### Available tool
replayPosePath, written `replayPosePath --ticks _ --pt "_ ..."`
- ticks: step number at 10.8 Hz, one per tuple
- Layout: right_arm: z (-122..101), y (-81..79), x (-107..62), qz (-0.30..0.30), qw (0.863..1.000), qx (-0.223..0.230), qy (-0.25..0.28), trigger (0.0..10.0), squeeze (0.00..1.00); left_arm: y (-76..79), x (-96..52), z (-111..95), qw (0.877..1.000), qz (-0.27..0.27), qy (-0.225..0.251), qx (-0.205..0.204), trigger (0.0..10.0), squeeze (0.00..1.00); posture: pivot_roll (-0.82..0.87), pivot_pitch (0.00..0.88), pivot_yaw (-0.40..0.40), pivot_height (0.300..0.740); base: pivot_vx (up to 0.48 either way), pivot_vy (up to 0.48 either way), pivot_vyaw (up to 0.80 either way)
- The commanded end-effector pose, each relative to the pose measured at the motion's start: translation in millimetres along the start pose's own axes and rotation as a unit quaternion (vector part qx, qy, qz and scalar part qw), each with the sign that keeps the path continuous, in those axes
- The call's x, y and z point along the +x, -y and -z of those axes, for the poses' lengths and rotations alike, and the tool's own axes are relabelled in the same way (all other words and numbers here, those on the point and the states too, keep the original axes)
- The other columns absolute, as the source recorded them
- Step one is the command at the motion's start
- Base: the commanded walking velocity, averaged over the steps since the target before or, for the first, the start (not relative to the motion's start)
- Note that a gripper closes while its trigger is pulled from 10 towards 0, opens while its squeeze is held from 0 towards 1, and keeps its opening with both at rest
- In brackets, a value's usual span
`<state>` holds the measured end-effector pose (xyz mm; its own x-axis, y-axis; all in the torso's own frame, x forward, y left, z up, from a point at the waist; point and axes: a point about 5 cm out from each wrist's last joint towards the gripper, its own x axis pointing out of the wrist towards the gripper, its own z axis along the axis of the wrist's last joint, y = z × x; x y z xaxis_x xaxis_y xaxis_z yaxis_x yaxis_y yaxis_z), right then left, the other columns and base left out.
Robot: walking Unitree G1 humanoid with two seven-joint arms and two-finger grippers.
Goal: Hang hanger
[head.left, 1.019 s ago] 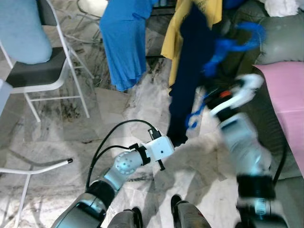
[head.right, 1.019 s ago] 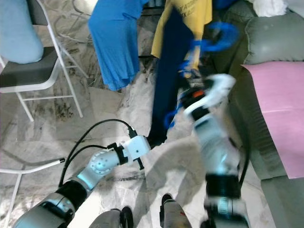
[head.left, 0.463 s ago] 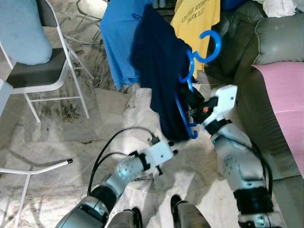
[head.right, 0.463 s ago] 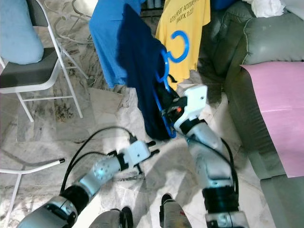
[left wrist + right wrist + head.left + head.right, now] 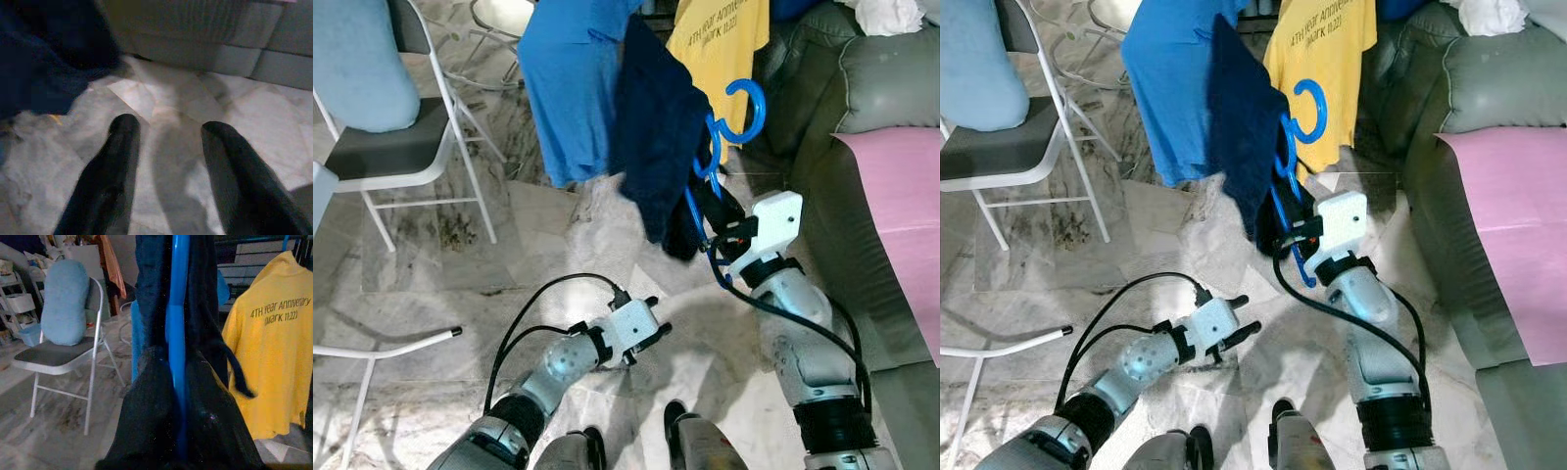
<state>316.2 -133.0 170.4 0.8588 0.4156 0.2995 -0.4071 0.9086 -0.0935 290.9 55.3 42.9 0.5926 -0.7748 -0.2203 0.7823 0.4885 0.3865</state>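
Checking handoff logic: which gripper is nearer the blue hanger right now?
Right. The right gripper is clamped on the blue hanger, holding it up with the dark garment draped on it. The left gripper is open, well above the floor, below and apart from the hanger.

Chair [image 5: 401, 147] left, sofa [image 5: 862, 108] right, shirts [image 5: 568, 88] behind

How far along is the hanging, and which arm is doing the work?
Already done: the dark navy garment is draped on the blue hanger. In hand: the right gripper is shut on the hanger's lower frame, holding it up in front of the yellow T-shirt and blue garment. The left gripper hangs open well above the floor. Left: the hook is free, not on any rail.
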Motion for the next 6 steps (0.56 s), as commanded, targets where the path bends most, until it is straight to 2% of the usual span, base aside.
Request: replayPosePath --ticks 1,3,4,6 --pt "-1.1 -0.2 -5.9 -0.010 1.000 -0.011 0.014 10.0 0.00 -11.1 -9.2 3.2 0.999 -0.035 0.003 0.014 10.0 1.00 -0.08 0.232 0.094 0.740 0.000 0.000 0.00" --pt "7.7 5.6 -25.7 -0.025 1.000 -0.019 0.001 10.0 0.00 -40.0 -20.9 -3.2 0.995 -0.081 0.020 0.046 10.0 1.00 -0.08 0.229 0.092 0.740 0.000 0.000 0.00" --pt "16.4 13.1 -45.7 -0.040 0.999 -0.020 -0.026 10.0 0.00 -61.9 -29.0 -17.3 0.991 -0.091 0.048 0.090 10.0 1.00 -0.08 0.230 0.092 0.740 0.000 0.000 0.00" --pt "26.1 25.7 -78.4 -0.070 0.995 -0.022 -0.073 10.0 0.00 -96.8 -43.4 -30.3 0.981 -0.105 0.050 0.158 10.0 1.00 -0.08 0.236 0.095 0.740 0.000 0.000 0.00"
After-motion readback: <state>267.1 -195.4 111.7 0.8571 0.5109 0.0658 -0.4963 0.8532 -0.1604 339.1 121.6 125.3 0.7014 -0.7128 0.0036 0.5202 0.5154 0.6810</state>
